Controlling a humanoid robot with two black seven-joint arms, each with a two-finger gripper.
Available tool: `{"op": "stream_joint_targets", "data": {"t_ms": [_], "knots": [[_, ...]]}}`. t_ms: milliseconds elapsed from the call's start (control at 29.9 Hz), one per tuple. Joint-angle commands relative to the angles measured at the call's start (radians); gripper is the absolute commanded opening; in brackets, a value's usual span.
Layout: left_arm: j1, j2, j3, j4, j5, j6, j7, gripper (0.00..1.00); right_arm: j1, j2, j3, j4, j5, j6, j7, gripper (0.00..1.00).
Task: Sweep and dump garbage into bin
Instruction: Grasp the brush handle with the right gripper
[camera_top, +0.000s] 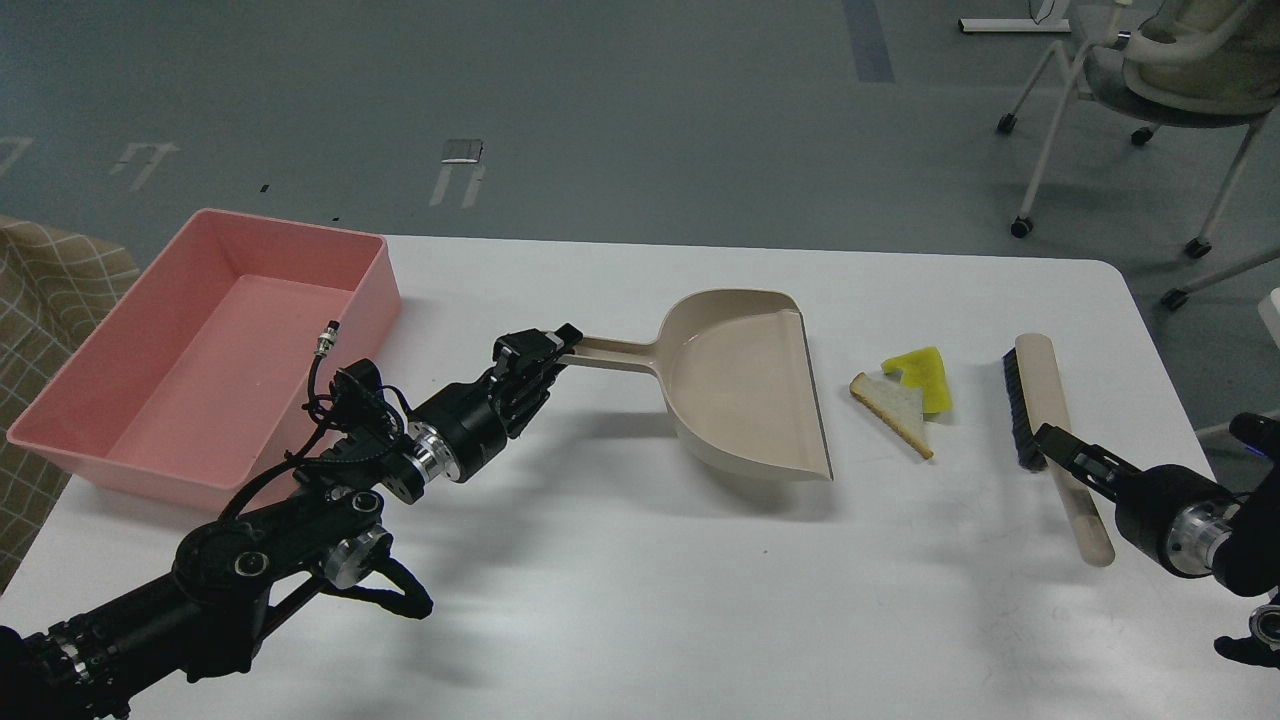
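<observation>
Looking down from the head view, the sponge piece (925, 376) and bread slice (893, 408) lie touching at centre right of the white bench (620, 590), between the dustpan (745, 385) mouth on their left and the brush (1050, 430) on their right, its long axis running top to bottom. The right tool (1062, 448) sits at the brush handle; whether it clamps is unclear. The left tool (545, 360) is closed on the dustpan handle. The pink bin (215, 345) waits at the left edge. The right arm is cropped.
</observation>
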Motion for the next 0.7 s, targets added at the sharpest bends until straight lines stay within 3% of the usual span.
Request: {"op": "stream_joint_targets", "data": {"t_ms": [0, 67, 167, 668], "knots": [[0.0, 0.001, 0.0, 0.0, 0.0, 0.0, 0.0, 0.08, -0.008, 0.001, -0.001, 0.001, -0.001, 0.0, -0.001, 0.4], [0.0, 0.001, 0.0, 0.0, 0.0, 0.0, 0.0, 0.08, -0.02, -0.001, 0.002, 0.004, 0.001, 0.0, -0.001, 0.28], [0.0, 0.001, -0.001, 0.0, 0.0, 0.0, 0.0, 0.08, -0.023, -0.004, 0.001, 0.004, 0.001, 0.0, -0.001, 0.21], [0.002, -0.001, -0.003, 0.0, -0.001, 0.003, 0.0, 0.08, -0.035, 0.002, 0.012, 0.045, 0.015, 0.003, 0.013, 0.15]]}}
